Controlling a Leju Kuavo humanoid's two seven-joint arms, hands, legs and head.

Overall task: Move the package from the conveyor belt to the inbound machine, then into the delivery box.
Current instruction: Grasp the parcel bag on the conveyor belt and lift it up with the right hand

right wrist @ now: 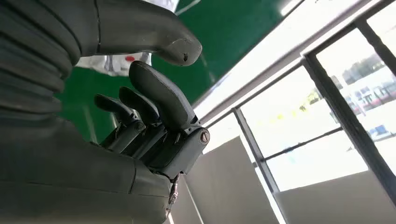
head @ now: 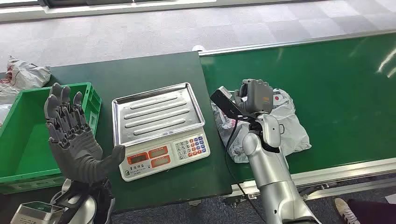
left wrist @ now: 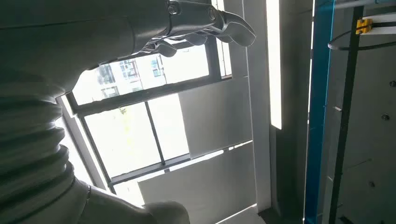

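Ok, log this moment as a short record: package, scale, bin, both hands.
package: white plastic bag lying on the green conveyor belt, not yet moved
scale: empty steel tray, on the dark table beside the belt
bin: green crate at the table's left
left hand: raised, fingers spread, holding nothing
right hand: over the package, fingers curled; grip unclear

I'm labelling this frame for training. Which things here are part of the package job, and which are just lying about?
Part of the job:
- white plastic package on the green conveyor belt
- scale with steel tray
- green crate
- right hand, over the package
- left hand, raised with fingers spread

Lying about:
- crumpled bags on the floor
- a person's shoe
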